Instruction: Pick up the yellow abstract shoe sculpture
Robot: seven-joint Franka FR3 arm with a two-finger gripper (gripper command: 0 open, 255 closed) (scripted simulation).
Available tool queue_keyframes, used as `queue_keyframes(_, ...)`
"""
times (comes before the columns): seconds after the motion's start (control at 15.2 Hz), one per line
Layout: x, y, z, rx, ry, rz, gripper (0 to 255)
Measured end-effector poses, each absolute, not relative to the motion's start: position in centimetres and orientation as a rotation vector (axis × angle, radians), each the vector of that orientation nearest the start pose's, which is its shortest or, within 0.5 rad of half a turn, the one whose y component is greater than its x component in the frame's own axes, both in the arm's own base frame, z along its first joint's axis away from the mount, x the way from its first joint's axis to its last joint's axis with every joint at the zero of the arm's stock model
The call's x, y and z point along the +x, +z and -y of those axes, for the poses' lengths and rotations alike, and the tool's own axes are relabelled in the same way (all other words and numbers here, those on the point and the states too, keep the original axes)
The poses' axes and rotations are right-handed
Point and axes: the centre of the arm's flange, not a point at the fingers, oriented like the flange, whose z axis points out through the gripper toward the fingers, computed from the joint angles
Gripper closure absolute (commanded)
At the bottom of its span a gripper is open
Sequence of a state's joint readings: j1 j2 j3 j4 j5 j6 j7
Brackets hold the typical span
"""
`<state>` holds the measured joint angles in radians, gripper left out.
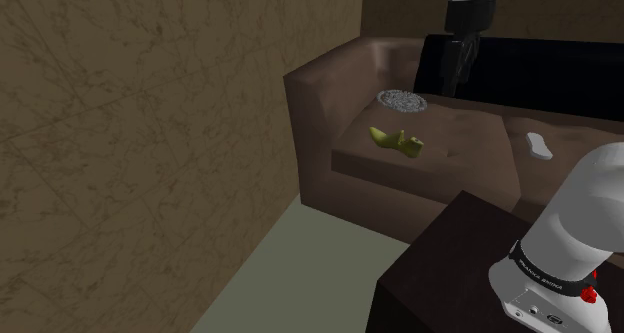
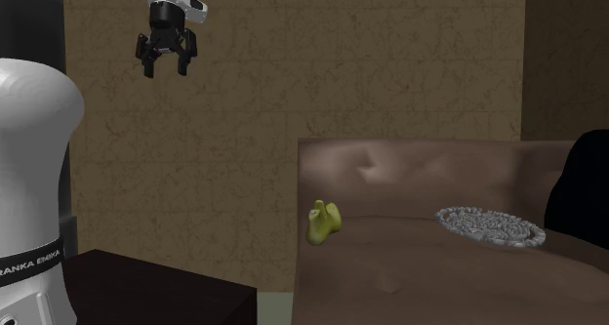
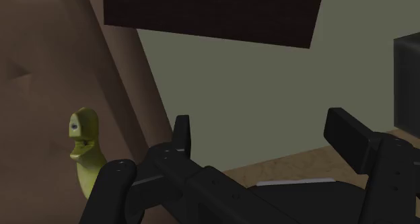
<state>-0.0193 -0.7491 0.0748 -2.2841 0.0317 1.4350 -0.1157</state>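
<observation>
Yellow-green shoe sculpture (image 1: 396, 140) is lying on the seat cushion of a brown sofa (image 1: 420, 186), on the cushion nearest the armrest and close to its front edge. In the second exterior view the sculpture (image 2: 324, 223) is sitting at the near end of the seat (image 2: 410, 264), and in the wrist view (image 3: 84, 148) it is showing beside the fingers, apart from them. A grey round patterned dish (image 1: 402, 101) is resting behind it, near the backrest, not touching it. A small white oblong object (image 1: 539, 145) is lying on the next cushion, toward the shoulder view's right. The gripper (image 2: 163, 67) is hanging high in the air, well apart from the sculpture, and its fingers (image 3: 180, 130) are standing wide apart, clasping nothing. The dark box stand (image 1: 440, 271) is sitting on the floor just in front of the sofa.
</observation>
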Motion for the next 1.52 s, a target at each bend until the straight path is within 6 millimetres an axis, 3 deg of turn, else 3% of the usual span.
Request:
queue_keyframes(0.13,30.7,59.7,-2.6,-3.147,0.165,0.237,0)
queue_keyframes(0.59,35.9,54.1,1.1,-3.185,0.216,0.218,0)
queue_keyframes(1.52,46.3,42.3,10.7,-3.267,0.326,0.176,0)
